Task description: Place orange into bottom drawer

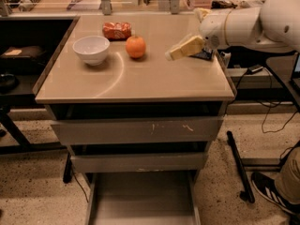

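The orange (135, 46) sits on the tan surface (140, 81), near the back and close to the middle. It is not in any drawer. A white bowl (91, 48) stands to its left, near it but not touching. A red snack bag (116, 30) lies just behind the bowl and the orange. The robot's white arm (248, 25) reaches in from the right side. Its yellowish gripper (172, 55) hangs just over the right part of the surface and points left, toward the orange. There is a clear gap between the gripper and the orange. I cannot tell if the gripper is open or closed, but it holds nothing that I can see. A small dark thing (205, 55) lies on the surface right behind the gripper, mostly hidden. Under the surface there are 3 grey drawers. The top drawer (136, 131) and the middle drawer (138, 162) show flat fronts. The bottom drawer (140, 196) is pulled out toward the camera, and its flat grey floor shows. A shoe (269, 191) rests on the speckled floor at the lower right.
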Action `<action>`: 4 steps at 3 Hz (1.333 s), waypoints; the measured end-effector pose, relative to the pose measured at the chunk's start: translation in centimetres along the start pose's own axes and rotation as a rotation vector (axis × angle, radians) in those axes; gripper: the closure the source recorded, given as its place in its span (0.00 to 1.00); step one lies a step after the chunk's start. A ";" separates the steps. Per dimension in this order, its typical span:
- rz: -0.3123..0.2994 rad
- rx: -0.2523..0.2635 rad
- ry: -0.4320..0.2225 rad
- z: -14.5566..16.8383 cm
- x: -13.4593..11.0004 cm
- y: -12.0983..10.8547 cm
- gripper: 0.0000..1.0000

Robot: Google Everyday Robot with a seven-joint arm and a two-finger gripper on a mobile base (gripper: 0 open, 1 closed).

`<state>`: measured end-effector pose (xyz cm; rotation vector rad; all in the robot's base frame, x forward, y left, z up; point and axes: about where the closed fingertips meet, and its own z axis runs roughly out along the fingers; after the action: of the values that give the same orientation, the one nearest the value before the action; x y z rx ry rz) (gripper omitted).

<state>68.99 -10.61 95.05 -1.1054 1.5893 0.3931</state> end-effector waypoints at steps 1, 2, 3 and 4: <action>-0.050 0.051 0.009 3.4 0.0 -2.1 0.00; -0.050 0.050 0.009 3.4 0.0 -2.1 0.00; -0.031 0.036 -0.004 4.9 0.5 -2.5 0.00; 0.011 -0.005 -0.019 7.1 1.6 -2.9 0.00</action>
<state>75.56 -7.54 92.06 -1.0942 1.5786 0.4137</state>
